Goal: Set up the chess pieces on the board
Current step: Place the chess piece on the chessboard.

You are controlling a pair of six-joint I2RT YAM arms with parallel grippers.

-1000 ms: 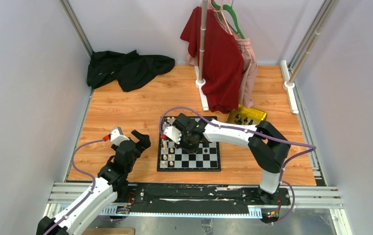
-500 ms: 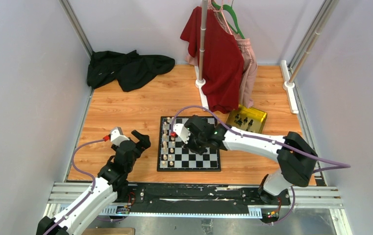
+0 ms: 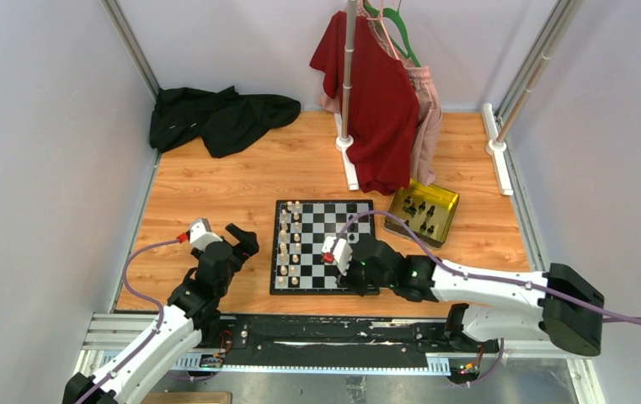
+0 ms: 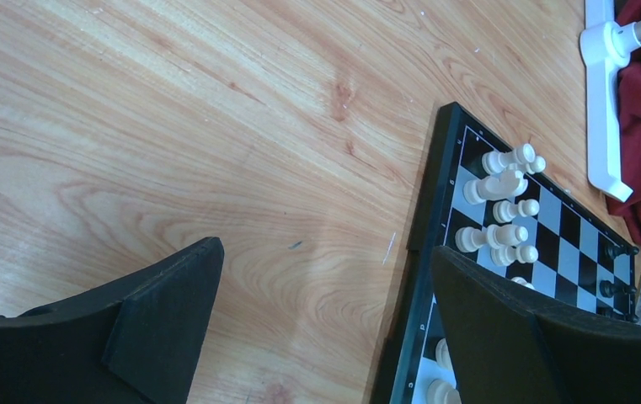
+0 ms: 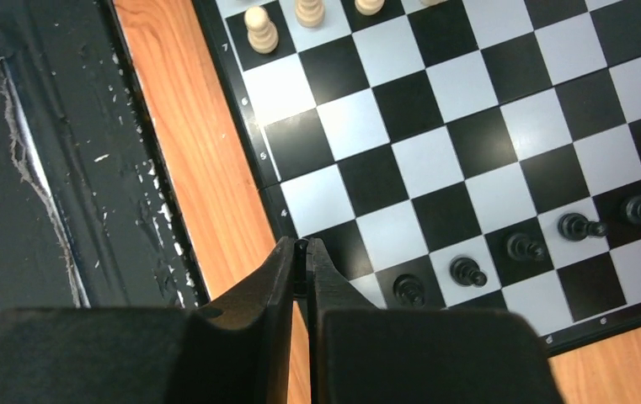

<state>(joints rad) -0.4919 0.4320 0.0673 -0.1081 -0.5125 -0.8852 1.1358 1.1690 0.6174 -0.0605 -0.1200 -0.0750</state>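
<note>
**Right jaws clenched on a black piece at the board's near edge**

I have the board lying flat on the wooden table, about midway across and towards the near side. The cream-white pieces stand in two lines along its left side. The black pieces stand in a single line one row in from its right edge; I can count at least five in the right wrist view.

Some loose black pieces sit in the yellow-gold tray, which rests on the table just beside the board's far right corner.

My right gripper reaches in low from the right, its tips over the board's near border, roughly halfway along. The jaws are clenched on a small black piece. I cannot tell whether the tips touch the board.

My left gripper hangs over bare wood just left of the board, jaws released wide and holding nothing.

Further out, a black garment lies heaped in the far left corner. A red shirt and a pink garment hang from a clothes rack at the far side, right of centre.
</note>
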